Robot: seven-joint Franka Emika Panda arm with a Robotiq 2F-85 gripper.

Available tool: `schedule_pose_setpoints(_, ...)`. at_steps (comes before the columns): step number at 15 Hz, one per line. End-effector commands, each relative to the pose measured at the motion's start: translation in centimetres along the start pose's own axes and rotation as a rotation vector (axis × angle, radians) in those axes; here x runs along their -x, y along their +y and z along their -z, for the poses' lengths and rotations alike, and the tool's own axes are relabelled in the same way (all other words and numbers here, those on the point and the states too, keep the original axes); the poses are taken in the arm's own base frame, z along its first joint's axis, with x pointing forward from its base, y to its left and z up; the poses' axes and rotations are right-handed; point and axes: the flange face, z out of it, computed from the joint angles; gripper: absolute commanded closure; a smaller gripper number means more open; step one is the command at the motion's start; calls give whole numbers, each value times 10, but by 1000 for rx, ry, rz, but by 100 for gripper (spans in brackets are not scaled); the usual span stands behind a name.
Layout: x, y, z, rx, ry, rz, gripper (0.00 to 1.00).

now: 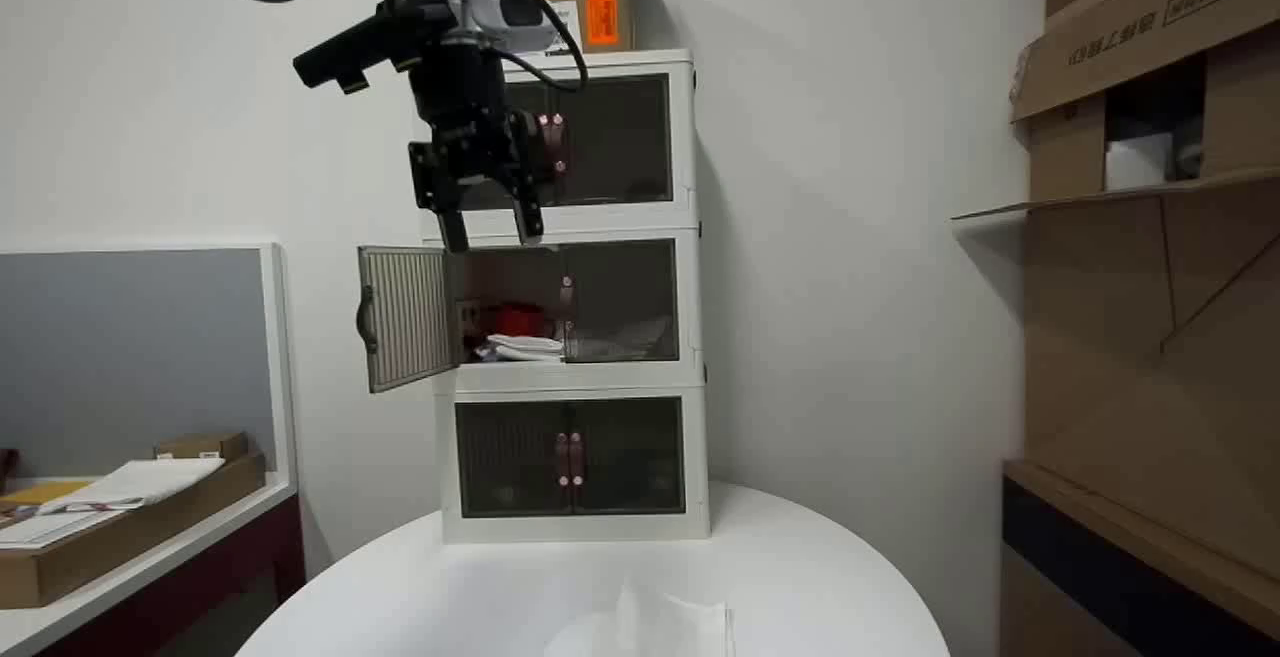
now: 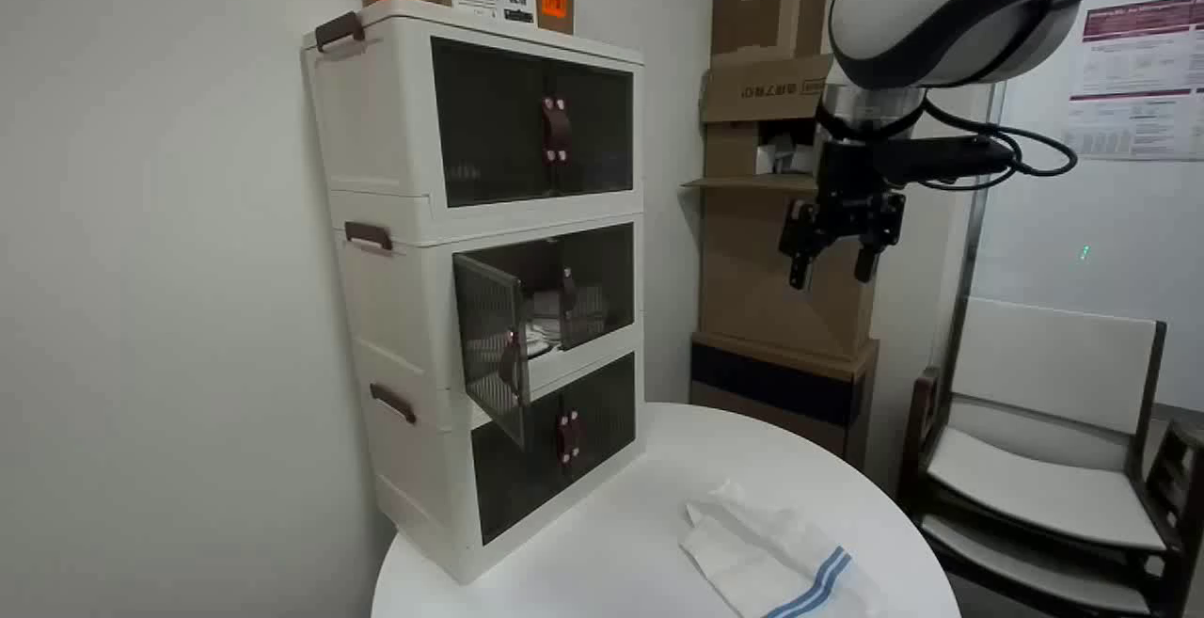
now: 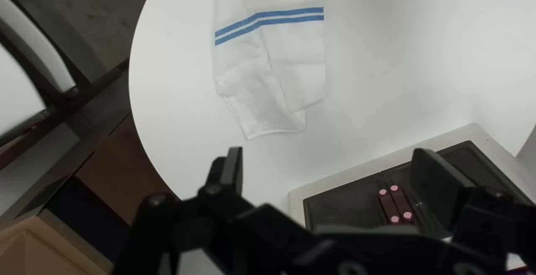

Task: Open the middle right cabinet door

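Note:
The middle right cabinet door point(image 1: 622, 302), white-framed with a dark see-through panel, looks shut in both exterior views point(image 2: 607, 284). Its small brown handle point(image 1: 568, 305) is at its left edge. Its left twin door point(image 1: 408, 317) stands swung open to the left, also in an exterior view point(image 2: 494, 345). My gripper point(image 1: 492, 235) is open and empty, pointing down. It hangs in the air in front of the cabinet, apart from it point(image 2: 832, 275). In the wrist view the fingers point(image 3: 328, 158) are wide apart; the lowest tier's doors point(image 3: 343, 206) show there, and the middle right door is out of view.
A white cloth with blue stripes point(image 3: 268, 57) lies on the round white table point(image 2: 658, 524). Folded white cloths point(image 1: 525, 348) and a red thing point(image 1: 519, 320) are inside the middle tier. Cardboard boxes point(image 1: 1140, 337) stand beside the table. A chair point(image 2: 1044, 486) stands near it.

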Motion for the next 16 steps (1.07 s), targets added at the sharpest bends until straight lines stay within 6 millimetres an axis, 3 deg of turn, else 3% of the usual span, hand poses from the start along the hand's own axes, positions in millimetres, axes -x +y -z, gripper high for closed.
schedule_pose_setpoints(1, 0, 0, 1, 0, 0, 0, 0)
schedule_pose_setpoints(5, -19, -1, -1, -15, -2, 6, 0)
schedule_pose_setpoints(6, -5, -1, 0, -5, 1, 4, 0)
schedule_pose_setpoints(13, -6, -2, -5, -29, 9, 27, 0)
schedule_pose_setpoints(16, -25, 3, -7, -59, 83, 142, 0)
